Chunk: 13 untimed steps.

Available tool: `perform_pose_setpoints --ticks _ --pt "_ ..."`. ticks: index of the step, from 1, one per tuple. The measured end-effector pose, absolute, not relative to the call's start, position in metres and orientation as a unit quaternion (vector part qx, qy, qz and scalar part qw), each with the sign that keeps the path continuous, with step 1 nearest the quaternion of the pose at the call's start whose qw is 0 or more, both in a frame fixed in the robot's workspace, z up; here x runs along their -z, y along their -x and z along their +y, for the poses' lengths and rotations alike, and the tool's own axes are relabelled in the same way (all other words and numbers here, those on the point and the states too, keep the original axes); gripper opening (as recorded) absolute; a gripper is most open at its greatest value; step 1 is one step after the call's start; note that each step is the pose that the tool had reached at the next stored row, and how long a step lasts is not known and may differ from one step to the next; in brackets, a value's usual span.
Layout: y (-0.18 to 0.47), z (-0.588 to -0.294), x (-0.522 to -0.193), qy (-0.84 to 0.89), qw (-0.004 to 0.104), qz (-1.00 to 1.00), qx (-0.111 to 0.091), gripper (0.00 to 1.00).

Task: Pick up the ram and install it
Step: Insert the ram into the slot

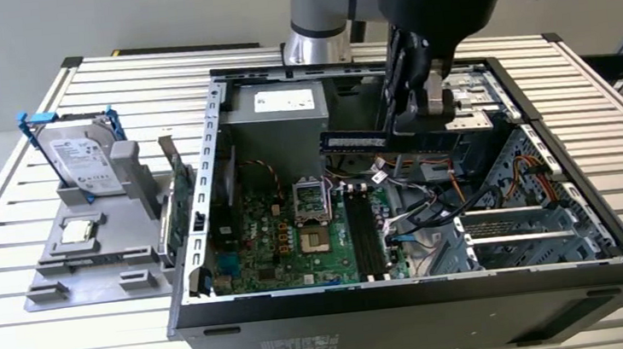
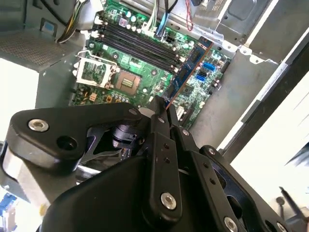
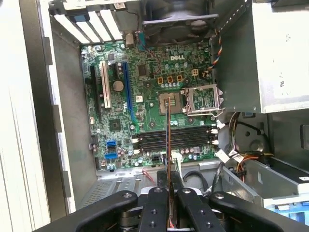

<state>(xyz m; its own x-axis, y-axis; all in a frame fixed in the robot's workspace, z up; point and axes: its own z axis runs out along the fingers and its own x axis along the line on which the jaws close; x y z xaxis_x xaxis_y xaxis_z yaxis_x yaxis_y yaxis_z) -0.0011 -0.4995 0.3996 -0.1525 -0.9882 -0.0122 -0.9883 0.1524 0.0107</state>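
Below my jaws lies the green board (image 3: 145, 111), and my gripper (image 3: 169, 194) pinches tight the flat sides of the ram (image 1: 360, 140), which seems light, stiff and breakable.

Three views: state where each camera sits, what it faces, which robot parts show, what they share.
Exterior view: off the arm, looks down into the open computer case; arm and gripper show, holding the ram.
First wrist view: on the wrist, facing the motherboard past the gripper.
Second wrist view: on the wrist, same motherboard aslant, past the gripper.
All share the held ram.
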Motion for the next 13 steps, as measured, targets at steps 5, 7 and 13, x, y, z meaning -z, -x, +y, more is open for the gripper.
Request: perform_pose_setpoints --ticks 5,7,13 --pt "0.0011 -0.4995 -0.3996 0.620 0.001 0.784 -0.008 0.00" --pt "0.0011 -0.4995 -0.3996 0.612 0.002 0.791 -0.008 0.00" --pt "0.0011 -0.4995 -0.3996 0.588 0.002 0.809 -0.008 0.00"
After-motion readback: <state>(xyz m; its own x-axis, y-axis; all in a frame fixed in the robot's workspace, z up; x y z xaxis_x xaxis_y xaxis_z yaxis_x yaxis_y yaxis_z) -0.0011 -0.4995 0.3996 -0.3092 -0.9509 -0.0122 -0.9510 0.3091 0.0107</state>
